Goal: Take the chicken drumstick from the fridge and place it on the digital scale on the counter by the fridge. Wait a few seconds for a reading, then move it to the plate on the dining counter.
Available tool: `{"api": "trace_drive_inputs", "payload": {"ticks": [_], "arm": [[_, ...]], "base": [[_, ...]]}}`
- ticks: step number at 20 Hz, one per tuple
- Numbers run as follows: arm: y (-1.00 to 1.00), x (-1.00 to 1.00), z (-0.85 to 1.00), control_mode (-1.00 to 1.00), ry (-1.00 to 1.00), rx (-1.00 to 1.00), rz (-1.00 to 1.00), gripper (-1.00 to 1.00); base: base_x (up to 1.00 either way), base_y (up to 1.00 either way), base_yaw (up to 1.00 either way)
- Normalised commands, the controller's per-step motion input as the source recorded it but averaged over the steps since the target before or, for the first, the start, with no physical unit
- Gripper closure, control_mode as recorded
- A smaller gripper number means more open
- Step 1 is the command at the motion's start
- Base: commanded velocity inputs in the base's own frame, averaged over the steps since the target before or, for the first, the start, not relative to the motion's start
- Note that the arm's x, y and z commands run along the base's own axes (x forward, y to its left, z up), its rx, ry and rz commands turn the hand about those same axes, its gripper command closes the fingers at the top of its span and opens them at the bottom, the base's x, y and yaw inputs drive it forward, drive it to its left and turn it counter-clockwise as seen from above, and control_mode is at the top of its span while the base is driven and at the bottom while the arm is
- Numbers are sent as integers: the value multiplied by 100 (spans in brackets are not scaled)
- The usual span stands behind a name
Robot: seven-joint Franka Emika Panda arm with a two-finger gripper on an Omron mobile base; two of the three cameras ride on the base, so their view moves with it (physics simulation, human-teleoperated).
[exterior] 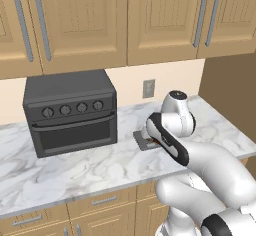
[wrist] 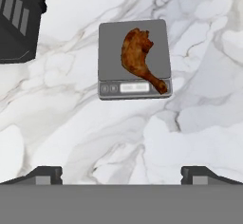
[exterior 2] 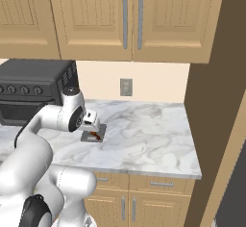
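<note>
The chicken drumstick (wrist: 138, 57), glossy reddish-brown, lies on the digital scale (wrist: 110, 38), its narrow end over the display strip. The scale (exterior 2: 98, 138) is a small dark grey slab on the marble counter (exterior 2: 144, 134), with the drumstick (exterior 2: 94, 134) on top. My gripper (wrist: 122, 175) hovers above and a little back from the scale, open and holding nothing, both fingertips (wrist: 45, 174) apart from the meat. In the left base view my forearm covers most of the scale (exterior: 140, 139). The plate and the dining counter are out of view.
A black knobbed toaster oven (exterior: 70, 112) stands on the counter left of the scale. Wooden wall cabinets (exterior: 125, 20) hang overhead. A tall brown panel (exterior 2: 211, 101) bounds the counter on the right, with a dark grey strip of the fridge (exterior 2: 238, 195) beyond it.
</note>
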Motion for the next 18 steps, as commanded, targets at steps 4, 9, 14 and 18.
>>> {"api": "trace_drive_inputs", "payload": {"ticks": [4,9,14,18], "arm": [[0,0,0,-100,0,0,0,-100],[0,0,0,-100,0,0,0,-100],[0,0,0,-100,0,0,0,-100],[0,0,0,-100,0,0,0,-100]], "base": [[0,0,0],[0,0,0],[0,0,0],[0,0,0]]}}
